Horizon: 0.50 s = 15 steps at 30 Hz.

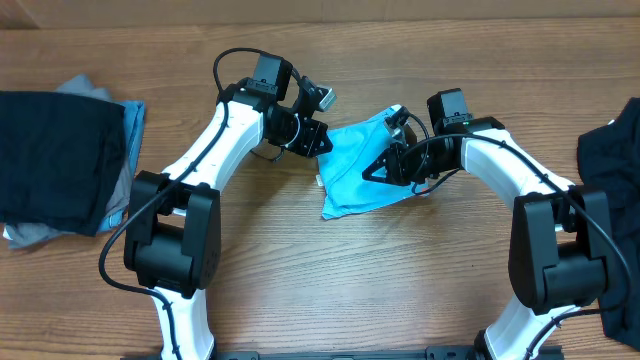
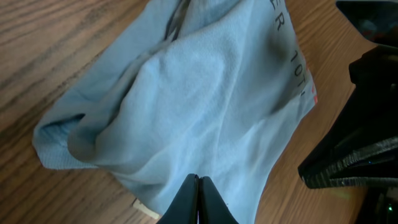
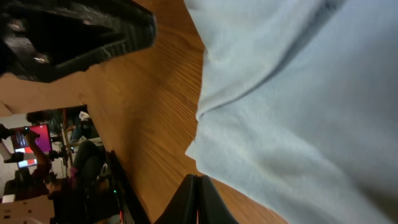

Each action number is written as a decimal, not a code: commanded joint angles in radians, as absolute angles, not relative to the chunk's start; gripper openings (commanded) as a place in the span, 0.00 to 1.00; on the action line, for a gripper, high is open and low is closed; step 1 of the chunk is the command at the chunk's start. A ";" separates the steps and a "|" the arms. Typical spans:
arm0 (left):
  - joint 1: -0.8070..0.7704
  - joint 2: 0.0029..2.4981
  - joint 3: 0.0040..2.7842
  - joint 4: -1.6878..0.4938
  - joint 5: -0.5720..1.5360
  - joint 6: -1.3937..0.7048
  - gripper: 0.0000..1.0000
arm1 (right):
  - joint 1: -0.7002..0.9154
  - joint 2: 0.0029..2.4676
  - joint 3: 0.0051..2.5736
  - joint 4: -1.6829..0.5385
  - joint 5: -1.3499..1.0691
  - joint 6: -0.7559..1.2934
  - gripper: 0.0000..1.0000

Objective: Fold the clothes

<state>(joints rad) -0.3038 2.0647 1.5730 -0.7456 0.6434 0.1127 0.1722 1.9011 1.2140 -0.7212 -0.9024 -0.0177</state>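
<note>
A light sky-blue T-shirt (image 1: 355,172) lies folded into a small bundle at the middle of the table. It fills the left wrist view (image 2: 199,93) with dark lettering (image 2: 281,25) along one edge, and shows again in the right wrist view (image 3: 298,93). My left gripper (image 1: 322,140) is at the bundle's upper left edge. Its jaws (image 2: 199,178) are shut together over the cloth, with nothing seen between them. My right gripper (image 1: 368,171) rests over the bundle's right part. Its jaws (image 3: 198,178) are shut over the cloth.
A stack of dark, grey and blue clothes (image 1: 55,165) sits at the left edge of the table. More dark clothes (image 1: 612,150) lie at the right edge. A small white tag (image 2: 146,208) sticks out under the blue shirt. Bare wood lies in front of the bundle.
</note>
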 commanded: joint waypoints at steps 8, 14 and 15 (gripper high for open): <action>-0.314 2.130 1.584 -0.698 0.693 0.127 0.04 | 0.252 1.874 1.201 -0.598 -0.860 0.039 0.04; -0.339 2.135 1.584 -0.699 0.651 0.126 0.04 | 0.302 1.874 1.201 -0.570 -0.767 0.091 0.04; -0.342 2.136 1.584 -0.699 0.642 0.127 0.04 | 0.306 1.874 1.199 -0.569 -0.751 0.092 0.04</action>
<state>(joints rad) -0.3202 2.1250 1.5730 -0.7021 0.6579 0.1123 0.2913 1.9011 1.2095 -0.5755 -0.8265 0.0597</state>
